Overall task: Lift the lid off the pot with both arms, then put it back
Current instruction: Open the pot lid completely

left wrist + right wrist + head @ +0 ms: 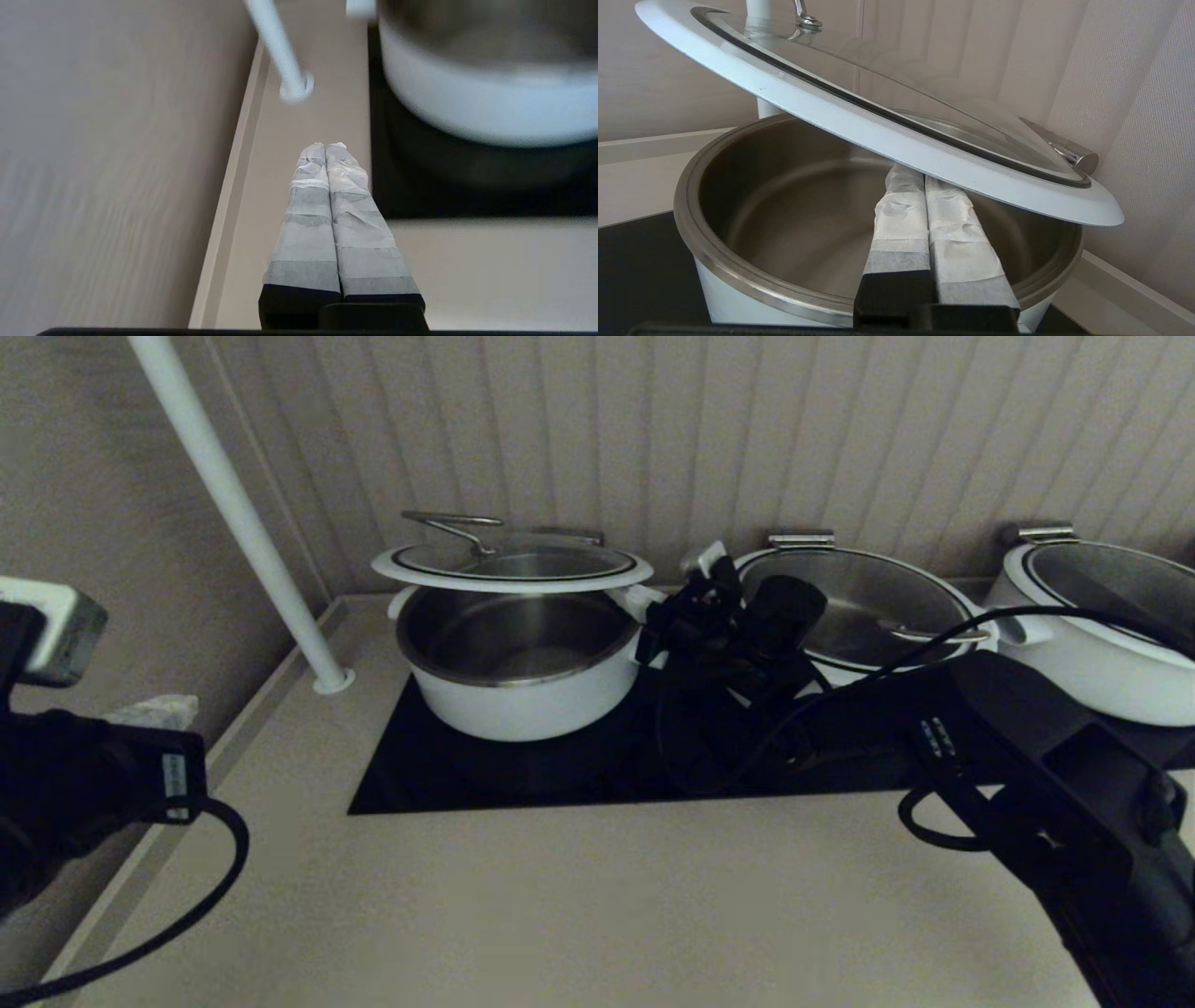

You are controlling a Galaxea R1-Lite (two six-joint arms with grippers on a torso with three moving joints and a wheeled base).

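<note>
The lid (pixel 512 565), glass with a white rim and a steel wire handle, is propped up at a tilt over the pot's open steel inside, its back edge still down at the rim. My right gripper (pixel 658 616) reaches in from the pot's right side. In the right wrist view the right gripper (pixel 911 170) is shut, its taped fingertips (pixel 896 186) tucked under the lid's white rim (pixel 878 126) above the pot's steel rim (pixel 714 252). My left gripper (pixel 140 711) is at the far left of the counter, away from the pot. In the left wrist view it (pixel 325 145) is shut and empty.
Two wider white pots (pixel 868 607) (pixel 1102 644) with lids stand to the right on the black cooktop (pixel 485 775). A white pole (pixel 243 523) rises left of the pot. The ribbed wall is close behind. The counter has a raised edge on the left.
</note>
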